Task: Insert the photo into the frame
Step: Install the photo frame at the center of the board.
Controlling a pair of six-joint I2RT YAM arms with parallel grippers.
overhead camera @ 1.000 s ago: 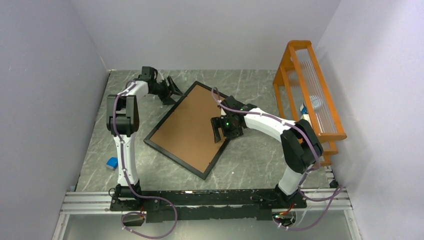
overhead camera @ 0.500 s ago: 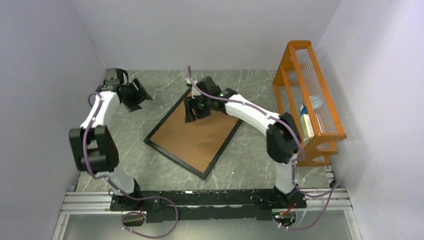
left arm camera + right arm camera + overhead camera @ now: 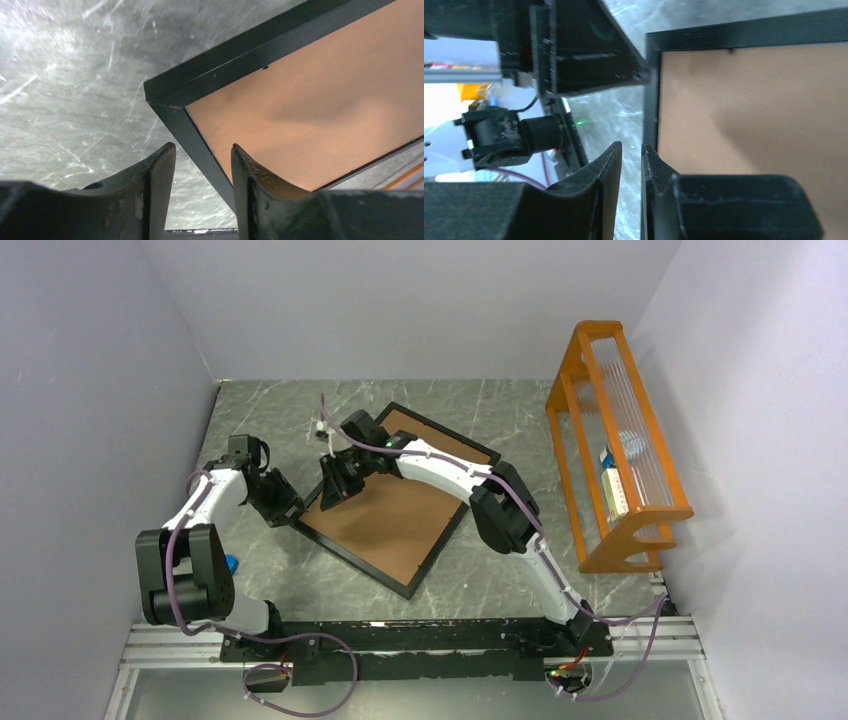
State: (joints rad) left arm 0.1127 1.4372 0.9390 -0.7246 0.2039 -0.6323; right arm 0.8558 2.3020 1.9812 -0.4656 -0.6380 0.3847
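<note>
Jaws of left gripper (image 3: pixel 202 150) are apart, straddling the frame (image 3: pixel 220 57) rail just beside its leftmost corner. Bare table (image 3: pixel 75 90) shows between one finger and the rail, so I read it as not pinching.

Right gripper (image 3: pixel 631 150) has its fingers almost together, with only a thin slit between them. It sits at the same rail, a bit further from that corner. Can't tell if the rail is in the slit or under the tips.

Both work one side of the frame, my guess to steady or tip that edge. Frame lies flat, back side up, with a brown backing board (image 3: pixel 320 90) filling it.

No photo in any view: under the board or off-camera, can't say. So it has no position relative to either gripper. Board likely has to come out first.
</note>
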